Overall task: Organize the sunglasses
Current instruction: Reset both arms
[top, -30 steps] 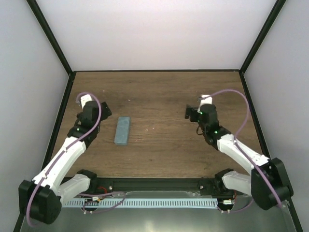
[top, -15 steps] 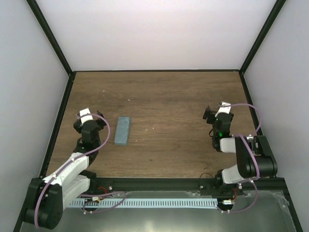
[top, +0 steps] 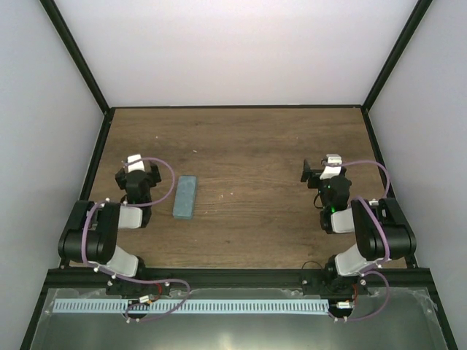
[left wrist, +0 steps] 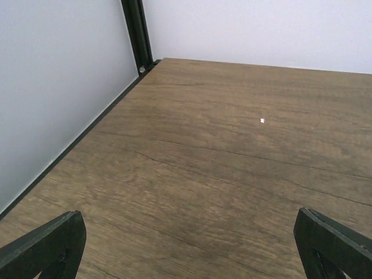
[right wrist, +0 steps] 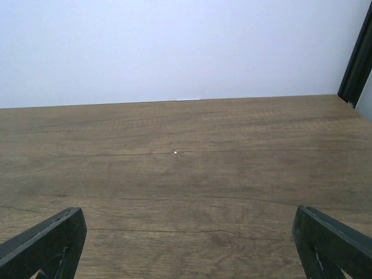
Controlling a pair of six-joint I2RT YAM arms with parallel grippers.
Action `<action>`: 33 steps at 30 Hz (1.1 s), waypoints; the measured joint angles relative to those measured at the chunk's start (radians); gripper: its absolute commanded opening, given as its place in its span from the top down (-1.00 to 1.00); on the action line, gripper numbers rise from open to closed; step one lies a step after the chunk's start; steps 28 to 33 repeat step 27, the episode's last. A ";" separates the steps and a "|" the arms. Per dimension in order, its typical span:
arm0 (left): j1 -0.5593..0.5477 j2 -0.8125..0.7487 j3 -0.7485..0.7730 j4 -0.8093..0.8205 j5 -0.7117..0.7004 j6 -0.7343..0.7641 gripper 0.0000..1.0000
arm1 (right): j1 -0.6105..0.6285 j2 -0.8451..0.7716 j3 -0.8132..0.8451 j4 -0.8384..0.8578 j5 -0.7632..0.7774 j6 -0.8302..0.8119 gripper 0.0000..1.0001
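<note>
A grey-blue oblong case [top: 185,196] lies shut on the wooden table, left of centre. The red sunglasses are not in view in any frame. My left gripper [top: 139,177] is folded back near the table's left side, just left of the case; in the left wrist view [left wrist: 192,250] its fingers stand wide apart with only bare wood between them. My right gripper [top: 319,170] is folded back on the right; in the right wrist view [right wrist: 189,250] it is open and empty too.
The table [top: 241,146] is boxed in by white walls with black corner posts [top: 76,58]. A small white speck [left wrist: 262,121] lies on the wood ahead of the left gripper. A cable rail [top: 219,306] runs along the near edge.
Both arms have pulled back and folded down toward their bases. The left gripper has dropped from beside the case's far end to a low rest pose. The case has not moved.
</note>
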 measured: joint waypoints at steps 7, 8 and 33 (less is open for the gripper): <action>0.078 0.047 -0.039 0.153 0.156 0.013 -1.00 | 0.000 0.003 0.000 0.031 -0.022 -0.012 -1.00; 0.078 0.050 -0.039 0.164 0.174 0.018 -1.00 | 0.000 0.003 0.000 0.031 -0.024 -0.013 -1.00; 0.078 0.052 -0.040 0.207 0.296 0.051 -1.00 | 0.000 0.003 0.000 0.031 -0.027 -0.013 -1.00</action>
